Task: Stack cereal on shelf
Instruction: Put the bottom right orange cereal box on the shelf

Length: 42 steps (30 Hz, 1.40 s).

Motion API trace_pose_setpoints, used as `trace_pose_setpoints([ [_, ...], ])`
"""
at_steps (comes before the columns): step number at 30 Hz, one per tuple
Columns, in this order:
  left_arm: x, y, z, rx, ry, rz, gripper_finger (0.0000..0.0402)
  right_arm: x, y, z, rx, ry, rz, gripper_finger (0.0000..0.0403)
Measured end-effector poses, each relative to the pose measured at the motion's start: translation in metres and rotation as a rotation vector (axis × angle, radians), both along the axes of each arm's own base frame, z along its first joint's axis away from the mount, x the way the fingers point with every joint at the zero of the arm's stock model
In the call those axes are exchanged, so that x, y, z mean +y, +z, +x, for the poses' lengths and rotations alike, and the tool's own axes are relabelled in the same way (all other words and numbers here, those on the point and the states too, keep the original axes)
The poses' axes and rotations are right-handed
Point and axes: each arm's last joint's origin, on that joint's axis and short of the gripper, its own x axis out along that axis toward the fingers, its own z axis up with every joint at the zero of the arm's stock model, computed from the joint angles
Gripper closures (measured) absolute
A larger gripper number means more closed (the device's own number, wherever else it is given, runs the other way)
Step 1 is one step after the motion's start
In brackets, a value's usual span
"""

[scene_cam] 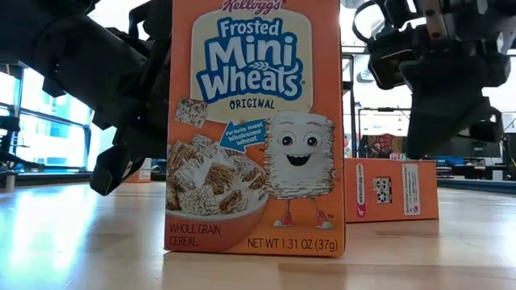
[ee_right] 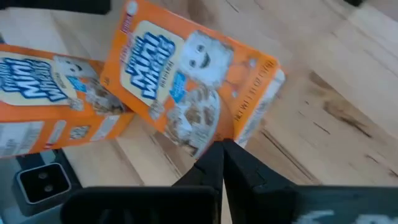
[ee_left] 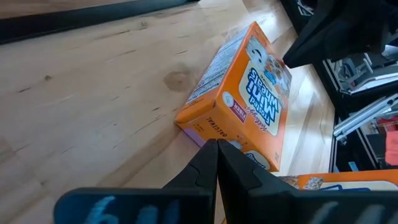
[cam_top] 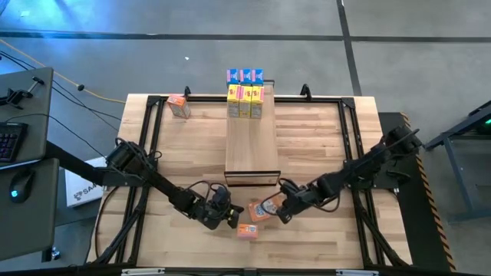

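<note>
One orange-red cereal box (cam_top: 247,229) stands upright near the table's near edge and fills the low view (scene_cam: 254,129). A second orange-red box (cam_top: 267,207) lies tilted between my two grippers (ee_left: 239,106) (ee_right: 186,93). My left gripper (cam_top: 226,215) is shut, with its tips (ee_left: 216,149) at that box's end. My right gripper (cam_top: 284,205) is shut too, its tips (ee_right: 222,152) at the box's opposite edge. The shelf (cam_top: 252,142) carries blue boxes (cam_top: 245,76) and yellow boxes (cam_top: 245,102) at its far end. A third orange-red box (cam_top: 179,106) stands near the far left corner. My left gripper comes slanting down from the table's left, its shut fingertips at the lower edge (ee_left: 211,134) of the tilted box's end panel; I cannot tell whether they touch. My right gripper comes from the table's right, its shut fingertips at the box's side edge (ee_right: 239,134); touch cannot be told.
Dark frame rails (cam_top: 149,138) (cam_top: 349,138) run along both sides of the slatted tabletop. The upright box stands just beside my left gripper on the near side. Bare wood lies on either side of the shelf. Desks with a keyboard (cam_top: 11,142) stand off the table's left.
</note>
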Motion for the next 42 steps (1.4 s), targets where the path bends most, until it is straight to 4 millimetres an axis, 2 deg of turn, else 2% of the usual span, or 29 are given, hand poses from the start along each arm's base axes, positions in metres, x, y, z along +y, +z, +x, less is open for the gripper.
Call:
trace_pose_setpoints([
  [7, -0.001, -0.006, 0.002, 0.015, -0.006, 0.006, 0.0401, -0.005, 0.0, 0.003, -0.002, -0.002, -0.004, 0.0403],
  [16, -0.01, -0.009, 0.025, 0.031, -0.085, 0.012, 0.0402, -0.003, 0.0, -0.005, 0.043, -0.015, -0.03, 0.0403],
  [21, -0.01, -0.009, 0.025, 0.036, -0.081, 0.01, 0.0402, 0.001, 0.021, -0.01, 0.04, -0.014, -0.071, 0.0403],
  [23, -0.01, -0.01, 0.025, 0.037, -0.081, 0.012, 0.0401, 0.0, 0.025, -0.016, 0.107, -0.03, -0.115, 0.0403],
  [27, -0.007, -0.01, 0.026, 0.04, -0.075, 0.012, 0.0402, -0.001, 0.017, -0.023, 0.208, -0.04, -0.181, 0.0403],
  [34, -0.003, -0.009, 0.028, 0.038, -0.073, 0.021, 0.0401, 0.012, -0.006, -0.001, 0.157, 0.037, -0.121, 0.0403],
  [42, -0.003, -0.007, 0.029, 0.022, -0.074, 0.078, 0.0402, 0.013, -0.006, 0.003, 0.127, 0.038, -0.102, 0.0403],
])
